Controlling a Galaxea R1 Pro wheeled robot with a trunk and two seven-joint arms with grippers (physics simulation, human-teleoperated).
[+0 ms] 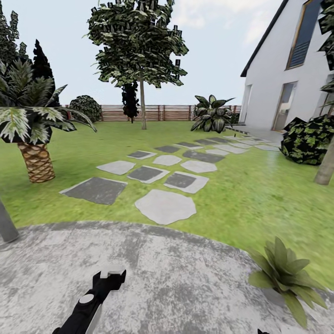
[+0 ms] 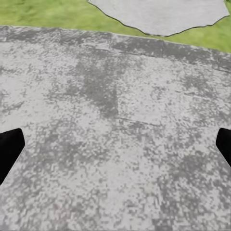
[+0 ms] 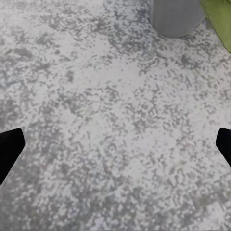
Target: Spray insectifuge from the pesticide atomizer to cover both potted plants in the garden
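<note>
Wide green lawn [image 1: 260, 195] of the garden spreading back to a brown slatted wooden fence [image 1: 162, 112]. White gabled house [image 1: 278, 79] with tall windows along the right side. Tall thin-trunked tree [image 1: 139, 41] with dark mottled foliage in the middle distance, just in front of the fence. Grey mottled round paved patio [image 1: 176, 283] across the foreground, curved edge meeting the grass. Big palm with a woven-looking trunk [image 1: 35, 157] and striped fronds on the left. Trail of light and dark grey stepping stones [image 1: 164, 206] running from the patio edge toward the house. Dark clipped bush [image 1: 308, 139] near the house wall; broad-leaved striped plant [image 1: 212, 113] further back. Low rosette of pointed olive-green leaves, one potted plant [image 1: 285, 273], at the right rim of the patio, near the grass. Grey bollard post [image 1: 7, 225] at the left edge; a grey round base [image 3: 175, 17] on the paving in the right wrist view. Black left gripper [image 1: 110, 277] hovering low over the patio, jaws spread apart, nothing between them, fingertips [image 2: 9, 149] wide at both sides over bare paving. Right gripper [image 3: 115, 149] likewise over paving, jaws apart and empty. Pesticide atomizer nowhere to be placed from these views.
</note>
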